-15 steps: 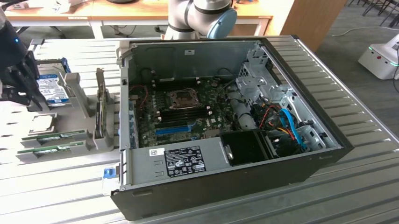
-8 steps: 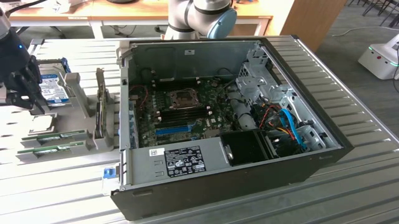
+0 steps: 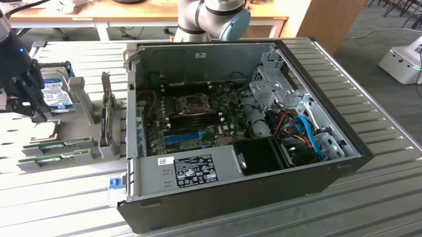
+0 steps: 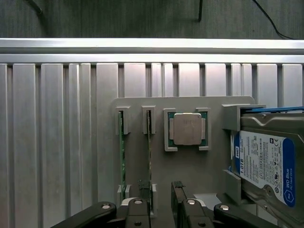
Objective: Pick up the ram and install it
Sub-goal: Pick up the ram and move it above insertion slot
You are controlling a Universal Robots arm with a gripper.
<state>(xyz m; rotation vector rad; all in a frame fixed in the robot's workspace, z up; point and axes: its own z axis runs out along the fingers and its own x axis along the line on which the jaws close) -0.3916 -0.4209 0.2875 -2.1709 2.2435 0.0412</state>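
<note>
Your exterior view looks down at a slant from well above the open computer case point(image 3: 329, 173), with the grey parts holder point(image 3: 84, 96) at the exterior view's left. Your wrist view faces straight down, close over that holder point(image 4: 190, 164). Both views share the holder and its hard drive point(image 3: 56, 97) point(image 4: 266, 166).

The ram point(image 3: 61, 144) is a long, thin green board with small dark chips, standing on its edge in a slot of the grey holder point(image 4: 137, 104) on the counter point(image 3: 329, 212); a second stick point(image 3: 56, 158) stands parallel just beside it
</note>
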